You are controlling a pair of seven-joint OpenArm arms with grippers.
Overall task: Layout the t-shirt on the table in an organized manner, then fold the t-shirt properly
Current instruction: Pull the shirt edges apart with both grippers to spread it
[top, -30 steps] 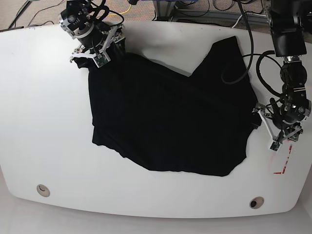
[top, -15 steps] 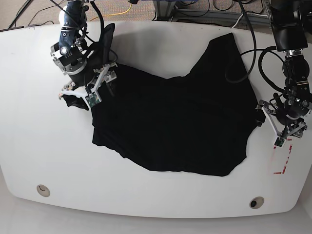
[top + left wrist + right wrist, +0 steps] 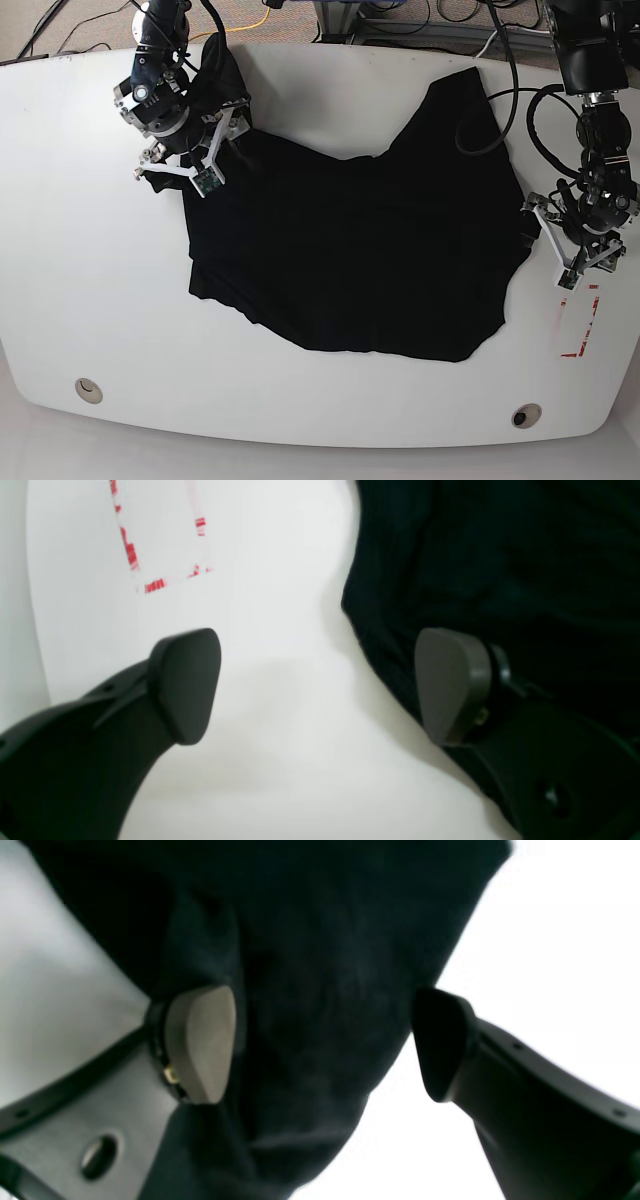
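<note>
black t-shirt [image 3: 350, 250], white table [image 3: 80, 280], red tape [image 3: 578, 330]

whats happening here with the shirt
A two-armed robot is working on a black t-shirt that lies rumpled and spread across the white table. The right gripper is open with a bunched corner of cloth between its fingers. The left gripper is open at the shirt's opposite edge, one finger over cloth, near the red tape mark. No folding is done yet.

The right claw [image 3: 178, 170] is back nearer the bench's [image 3: 60, 250] far edge than half a second ago, open over the t-shirt's [image 3: 360, 260] sleeve corner. The left claw [image 3: 570, 250] sits slightly farther from the near edge.
</note>
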